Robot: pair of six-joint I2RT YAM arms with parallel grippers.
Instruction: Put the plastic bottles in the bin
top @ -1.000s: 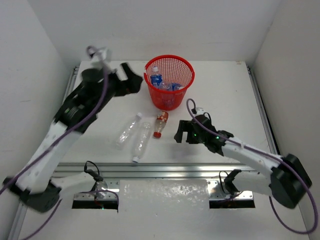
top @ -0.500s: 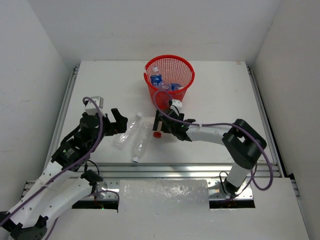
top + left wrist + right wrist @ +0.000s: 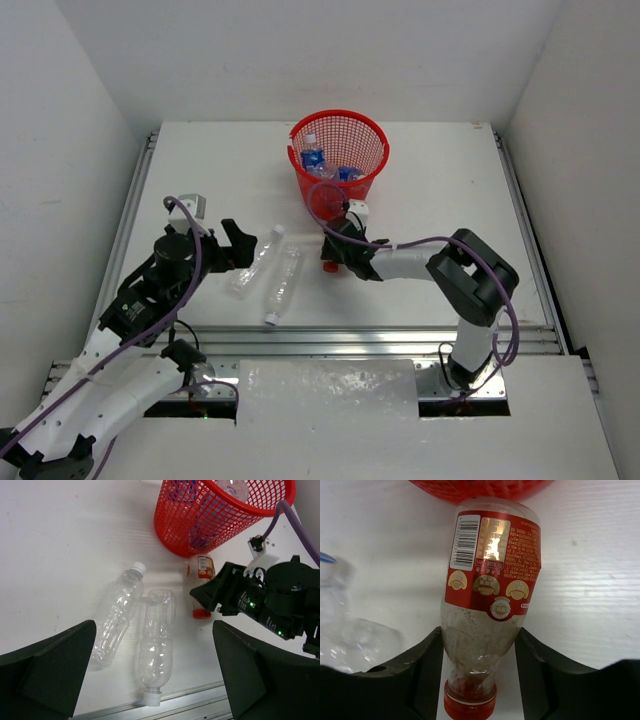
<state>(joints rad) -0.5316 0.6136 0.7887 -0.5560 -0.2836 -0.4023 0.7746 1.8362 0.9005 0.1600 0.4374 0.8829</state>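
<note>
Two clear bottles (image 3: 117,615) (image 3: 156,642), one red-labelled bottle (image 3: 490,605), one bin (image 3: 335,197)

A white table (image 3: 440,170) sits between plain white walls (image 3: 300,50), a metal rail (image 3: 350,335) along its near edge.

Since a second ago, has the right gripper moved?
Yes: the right gripper went left and closer to the bin, now straddling the red-capped bottle.
</note>
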